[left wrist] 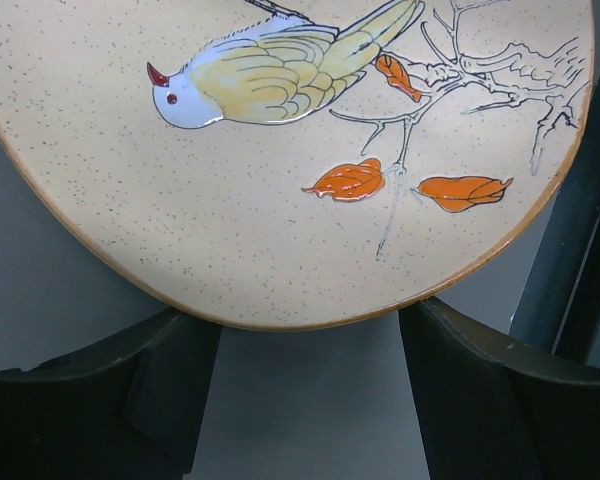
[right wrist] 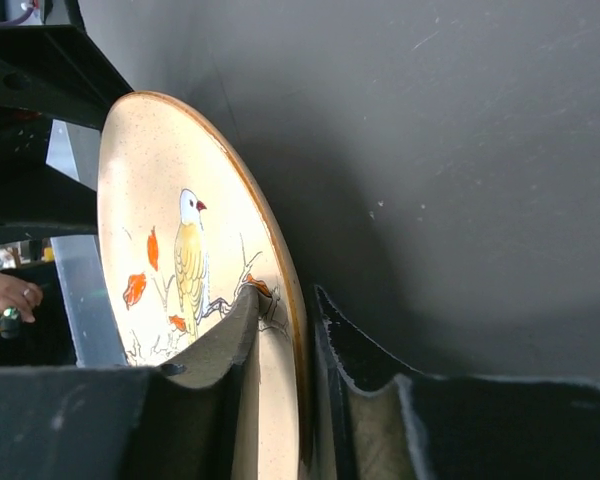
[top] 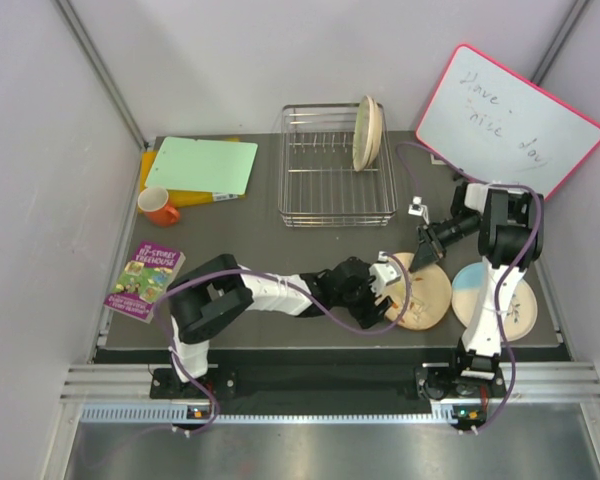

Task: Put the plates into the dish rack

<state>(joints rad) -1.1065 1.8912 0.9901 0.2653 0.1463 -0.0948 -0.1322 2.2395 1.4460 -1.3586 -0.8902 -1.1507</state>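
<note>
Mid-pickup: right jaws clamped on the rim of the bird plate (top: 432, 292) at the near right of the bench (top: 250, 235), left jaws apart at its edge; next I'd say it needs lifting to the far rack (top: 332, 185).

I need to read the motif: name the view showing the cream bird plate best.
Left wrist. The cream round ceramic plate with a painted bird fills it close up, bird, twigs and leaves sharp. Right wrist sees it nearly edge-on, rim between the jaws of the right gripper. Top external shows it small, painting unreadable.
</note>
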